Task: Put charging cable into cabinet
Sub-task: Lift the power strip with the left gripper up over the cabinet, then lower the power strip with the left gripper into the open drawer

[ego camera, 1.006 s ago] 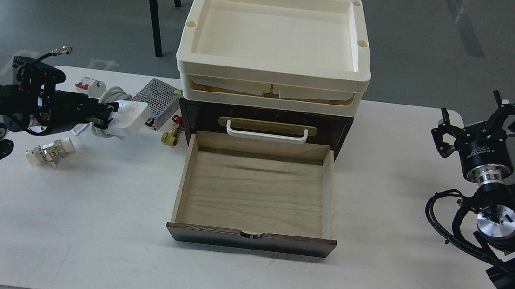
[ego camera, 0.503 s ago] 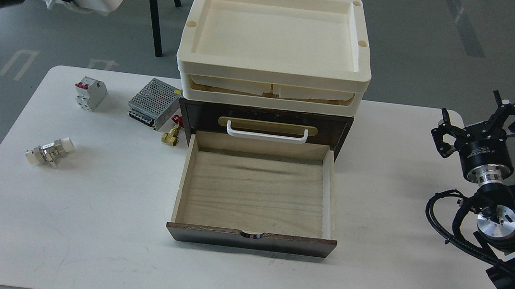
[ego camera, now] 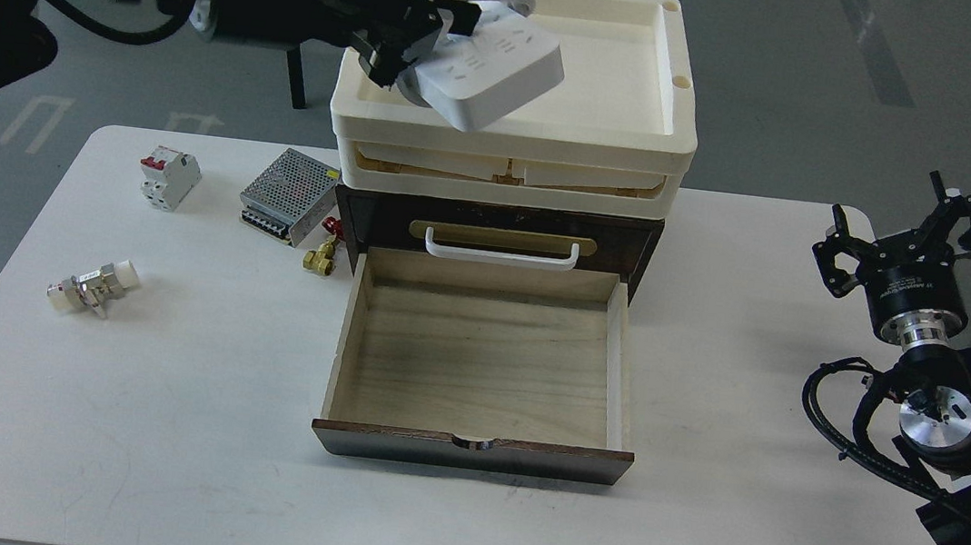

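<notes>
The pale wood drawer (ego camera: 485, 355) of the dark brown wooden cabinet (ego camera: 499, 219) stands pulled out toward six o'clock, and nothing lies in it. On top of the cabinet, the stacked cream plastic trays (ego camera: 665, 138); no loose item shows in the visible part of the top one. Up at eleven o'clock, the left gripper (ego camera: 407, 35) has its jaws clamped on the white rectangular power strip with the thick white cord looped around it (ego camera: 494, 72), carried in the air in front of the top tray's left half. The strip's long axis runs from ten o'clock down to four, socket face up, free end tilted toward four o'clock. At three o'clock, the right gripper (ego camera: 901, 233) hangs beside the white table (ego camera: 154, 454), jaws spread, holding nothing.
</notes>
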Tool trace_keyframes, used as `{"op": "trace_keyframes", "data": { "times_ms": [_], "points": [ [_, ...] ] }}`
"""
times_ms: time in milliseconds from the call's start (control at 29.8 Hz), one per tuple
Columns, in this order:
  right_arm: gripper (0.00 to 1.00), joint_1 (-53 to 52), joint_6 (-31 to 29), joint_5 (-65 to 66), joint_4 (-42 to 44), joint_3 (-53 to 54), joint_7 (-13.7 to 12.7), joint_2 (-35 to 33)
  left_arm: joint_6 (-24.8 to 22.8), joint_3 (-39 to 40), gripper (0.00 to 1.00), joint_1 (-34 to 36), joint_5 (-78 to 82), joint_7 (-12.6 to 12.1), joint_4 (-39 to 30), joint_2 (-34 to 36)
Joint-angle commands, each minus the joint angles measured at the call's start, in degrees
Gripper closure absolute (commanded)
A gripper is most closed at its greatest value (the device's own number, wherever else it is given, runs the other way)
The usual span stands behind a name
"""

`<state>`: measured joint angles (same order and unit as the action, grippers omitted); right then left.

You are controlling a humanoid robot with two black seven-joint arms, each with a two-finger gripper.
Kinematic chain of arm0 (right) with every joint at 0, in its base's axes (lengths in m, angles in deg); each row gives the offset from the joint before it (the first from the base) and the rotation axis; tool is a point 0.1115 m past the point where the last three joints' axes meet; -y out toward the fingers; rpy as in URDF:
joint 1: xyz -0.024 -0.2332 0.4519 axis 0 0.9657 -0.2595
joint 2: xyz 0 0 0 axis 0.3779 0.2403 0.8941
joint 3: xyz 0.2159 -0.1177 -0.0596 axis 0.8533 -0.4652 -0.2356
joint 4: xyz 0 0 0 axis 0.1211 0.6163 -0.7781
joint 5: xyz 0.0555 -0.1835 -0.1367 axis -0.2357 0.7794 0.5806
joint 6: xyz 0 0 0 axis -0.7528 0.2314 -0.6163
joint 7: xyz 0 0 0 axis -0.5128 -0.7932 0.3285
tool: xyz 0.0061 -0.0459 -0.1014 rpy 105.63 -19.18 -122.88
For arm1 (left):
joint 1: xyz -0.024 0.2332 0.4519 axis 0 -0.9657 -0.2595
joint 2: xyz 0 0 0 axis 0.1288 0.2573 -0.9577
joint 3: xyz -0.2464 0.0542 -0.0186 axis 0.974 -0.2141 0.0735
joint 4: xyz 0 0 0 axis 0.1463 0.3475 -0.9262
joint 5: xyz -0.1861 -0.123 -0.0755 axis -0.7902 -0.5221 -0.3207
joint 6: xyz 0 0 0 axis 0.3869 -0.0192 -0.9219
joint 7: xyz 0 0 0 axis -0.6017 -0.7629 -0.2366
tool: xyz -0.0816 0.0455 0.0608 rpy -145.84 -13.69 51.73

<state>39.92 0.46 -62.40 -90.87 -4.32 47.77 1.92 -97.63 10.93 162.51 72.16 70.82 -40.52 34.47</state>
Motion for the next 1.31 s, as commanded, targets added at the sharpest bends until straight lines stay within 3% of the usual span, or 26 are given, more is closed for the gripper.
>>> {"op": "trace_keyframes", "data": {
  "times_ms": [0, 101, 235, 402, 804, 1039, 1274],
  "points": [
    [0.00, 0.02, -0.01, -0.01, -0.02, 0.00, 0.00, 0.00, -2.12, -0.06, 1.00, -0.20, 0.05, -0.15, -3.66, -5.63],
    [0.00, 0.02, -0.01, -0.01, -0.02, 0.00, 0.00, 0.00, -2.12, -0.06, 1.00, -0.20, 0.84, -0.67, -7.44, -9.85],
    [0.00, 0.02, -0.01, -0.01, -0.02, 0.00, 0.00, 0.00, -2.12, -0.15, 1.00, -0.46, 2.87, -3.92, -10.79, -14.16],
    [0.00, -0.07, -0.01, -0.01, -0.02, 0.00, 0.00, 0.00, -2.12, -5.76, 1.00, -2.65, 4.62, -4.19, -10.36, -16.46],
    [0.00, 0.02, -0.01, -0.01, -0.20, 0.00, 0.00, 0.00, -2.12, -6.92, 1.00, -24.45, 25.80, -4.19, -2.36, -16.63],
    [0.00, 0.02, -0.01, -0.01, -0.28, -0.09, 0.00, 0.00, -2.12, -4.02, 1.00, -25.86, 26.33, -4.02, 4.84, -19.27],
    [0.00, 0.02, -0.01, -0.01, -0.29, -0.09, 0.00, 0.00, -2.12, -3.32, 0.96, -27.70, 26.07, -4.45, 6.95, -19.88]
  ]
}}
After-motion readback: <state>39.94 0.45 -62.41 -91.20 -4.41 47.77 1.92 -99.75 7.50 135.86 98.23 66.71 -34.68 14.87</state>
